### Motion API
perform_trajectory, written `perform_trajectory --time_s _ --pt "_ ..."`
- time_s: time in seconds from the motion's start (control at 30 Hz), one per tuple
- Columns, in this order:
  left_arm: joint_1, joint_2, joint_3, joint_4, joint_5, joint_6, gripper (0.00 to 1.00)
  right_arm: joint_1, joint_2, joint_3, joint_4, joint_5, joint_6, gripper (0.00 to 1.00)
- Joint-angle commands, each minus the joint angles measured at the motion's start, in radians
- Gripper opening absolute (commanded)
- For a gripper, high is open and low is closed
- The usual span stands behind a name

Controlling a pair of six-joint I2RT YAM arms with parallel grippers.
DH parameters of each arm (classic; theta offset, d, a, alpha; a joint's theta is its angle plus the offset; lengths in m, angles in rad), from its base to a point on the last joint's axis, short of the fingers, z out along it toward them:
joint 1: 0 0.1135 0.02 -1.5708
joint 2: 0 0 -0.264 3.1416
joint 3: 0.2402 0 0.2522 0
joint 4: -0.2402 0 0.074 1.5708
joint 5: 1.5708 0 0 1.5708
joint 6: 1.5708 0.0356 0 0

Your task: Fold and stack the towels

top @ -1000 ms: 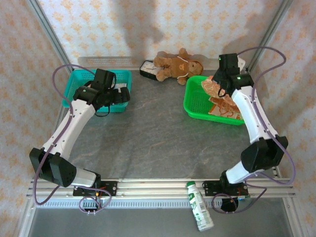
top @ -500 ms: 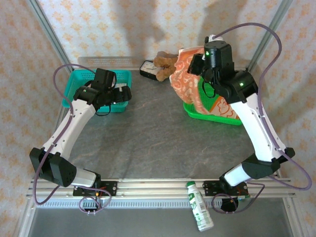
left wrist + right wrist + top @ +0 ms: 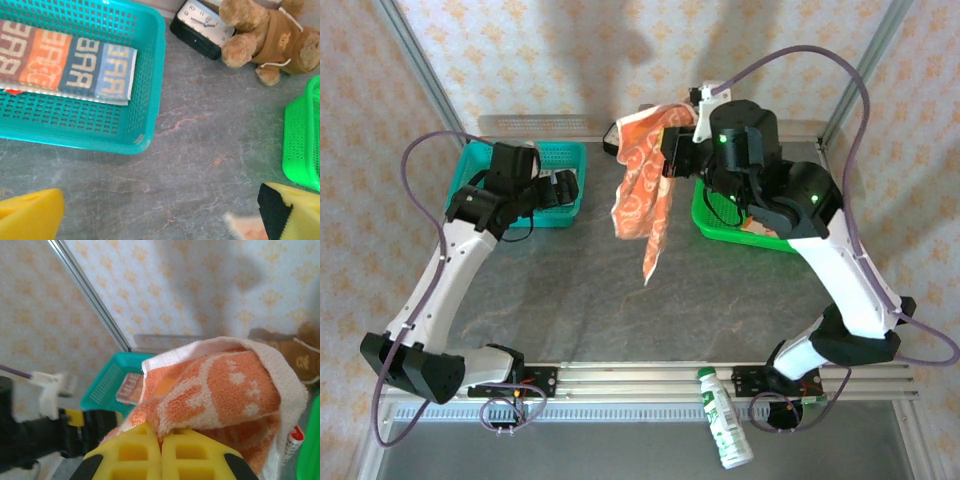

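Orange towel (image 3: 645, 190) hangs below rt jaws (corner pinched btwn them).

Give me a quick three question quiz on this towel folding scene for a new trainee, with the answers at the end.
1. True or false: the right gripper is shut on the orange towel, which hangs above the table.
2. Where does the striped towel lie? A) in a red bucket B) in the teal basket C) on the floor
3. Fill in: the left gripper is ____ and holds nothing.
Key: 1 true; 2 B; 3 open.
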Motion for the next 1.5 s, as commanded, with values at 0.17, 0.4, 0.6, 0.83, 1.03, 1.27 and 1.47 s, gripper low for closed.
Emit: perform_trajectory --time_s 0.17,0.4,0.6,0.83,1.03,1.27,1.47 --pt "-0.005 -0.034 -0.019 -0.044 -0.072 0.045 1.0 -0.108 0.09 -0.194 0.148 -0.082 0.034 0.0" --pt "-0.005 -0.037 -0.078 -0.065 -0.06 0.044 1.0 -0.319 0.418 -0.147 0.226 -0.25 0.01 0.04" --pt "-0.007 -0.046 -0.16 -0.042 0.007 -0.02 1.0 -0.4 0.678 0.113 0.087 -0.269 -0.03 0.59" --pt "-0.06 -0.068 -0.324 0.053 0.081 -0.118 0.85 -0.386 0.536 -0.098 0.144 -0.287 0.01 0.61" --pt "-0.195 -0.046 -0.485 0.174 0.083 -0.207 0.71 -0.309 0.269 -0.491 0.25 -0.236 0.062 0.61" --pt "-0.363 0.049 -0.652 0.389 0.094 -0.272 0.56 -0.178 0.012 -0.874 0.303 -0.177 0.18 0.59" --pt "-0.432 0.172 -0.663 0.528 0.094 -0.271 0.46 -0.065 -0.097 -1.113 0.351 -0.162 0.312 0.58"
